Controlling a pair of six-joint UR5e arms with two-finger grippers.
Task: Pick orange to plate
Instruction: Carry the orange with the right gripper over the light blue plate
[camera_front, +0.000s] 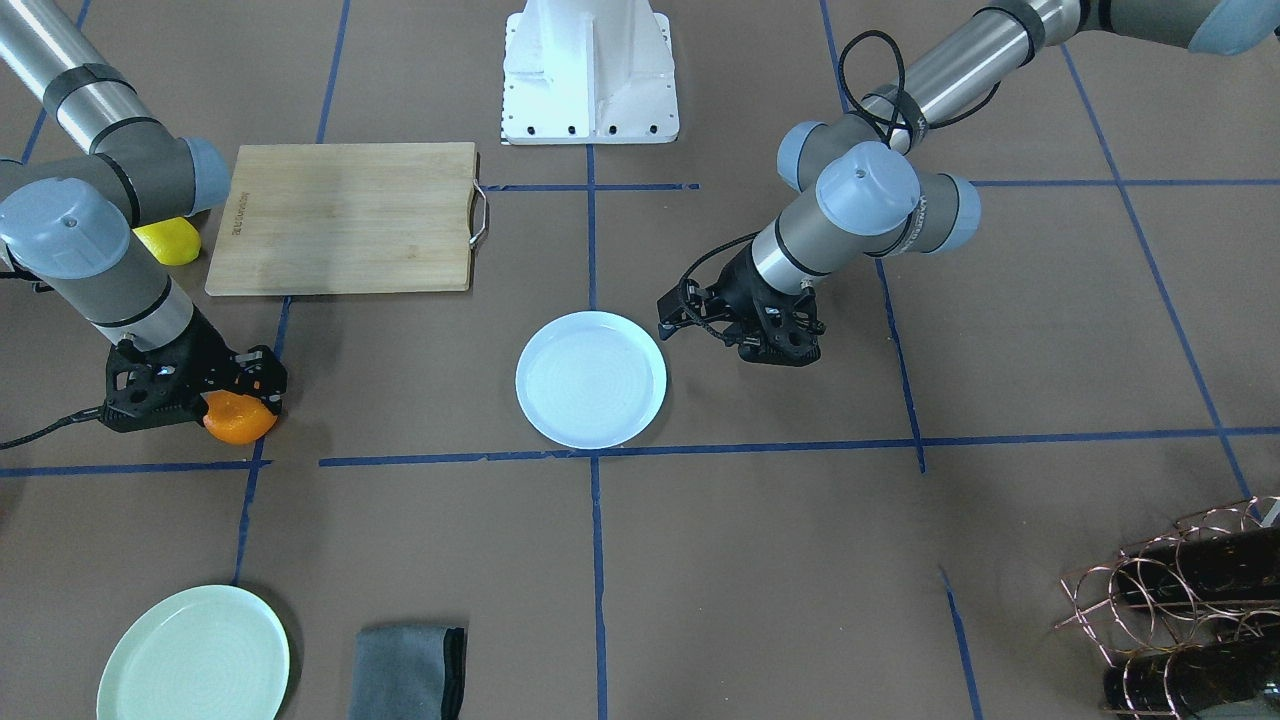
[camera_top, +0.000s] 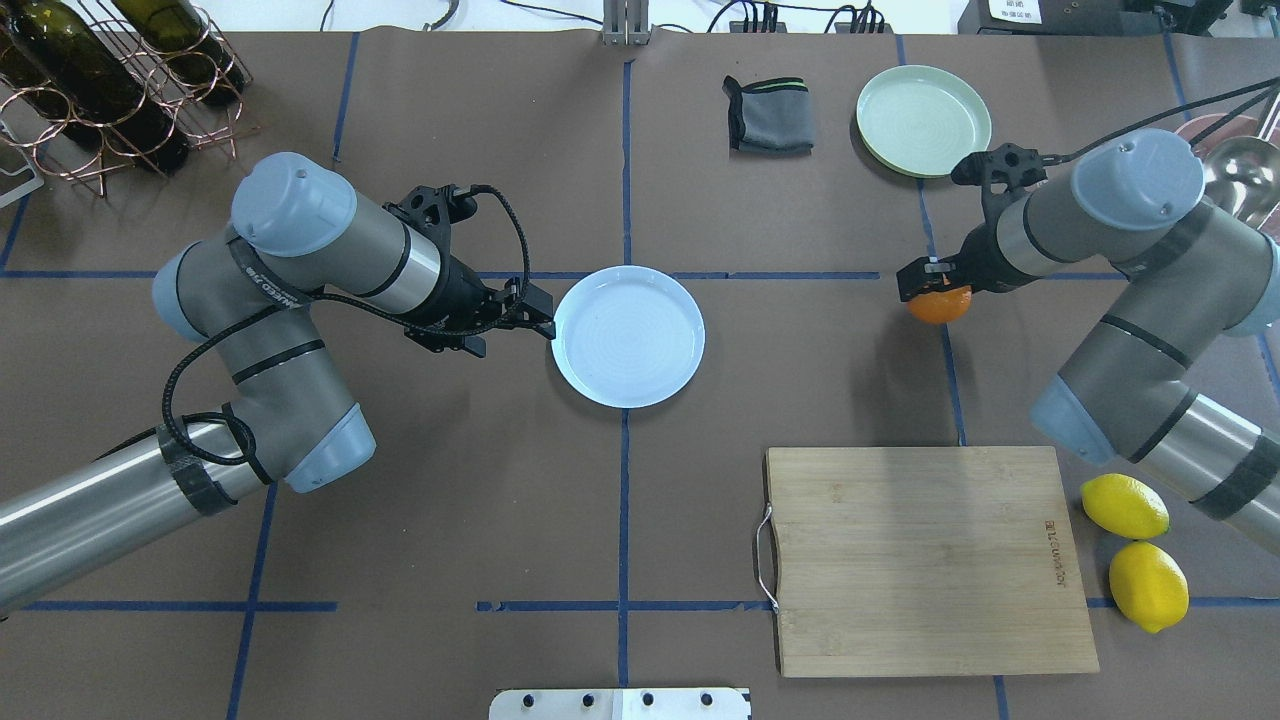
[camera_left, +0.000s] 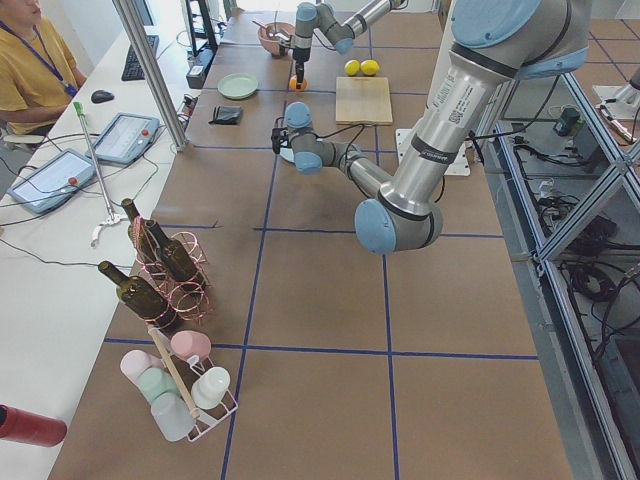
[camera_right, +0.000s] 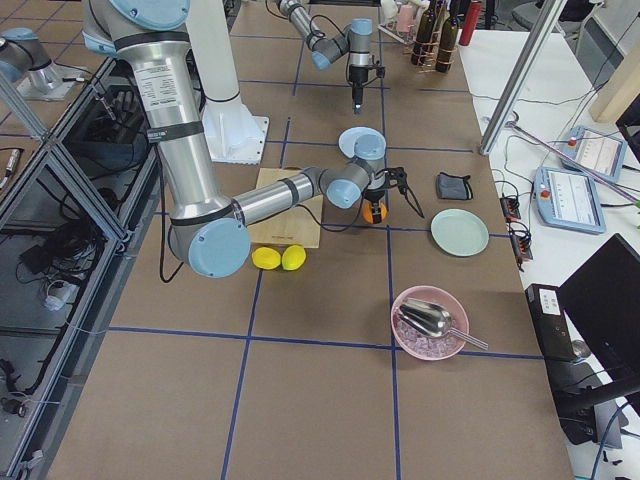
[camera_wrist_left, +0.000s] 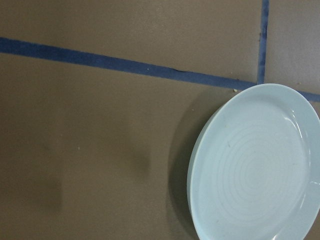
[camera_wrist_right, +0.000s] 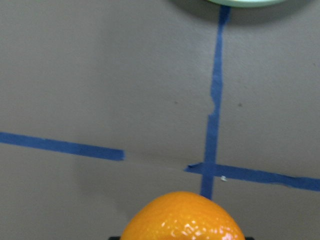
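The orange sits between the fingers of my right gripper, which is shut on it; it fills the bottom of the right wrist view. Whether it rests on the table or hangs just above it I cannot tell. The white, bluish plate lies at the table's middle, well apart from the orange. My left gripper hovers at the plate's edge, apparently open, with nothing in it.
A mint-green plate and a folded grey cloth lie at the far side. A wooden cutting board and two lemons sit near the right arm's base. A wine-bottle rack stands far left.
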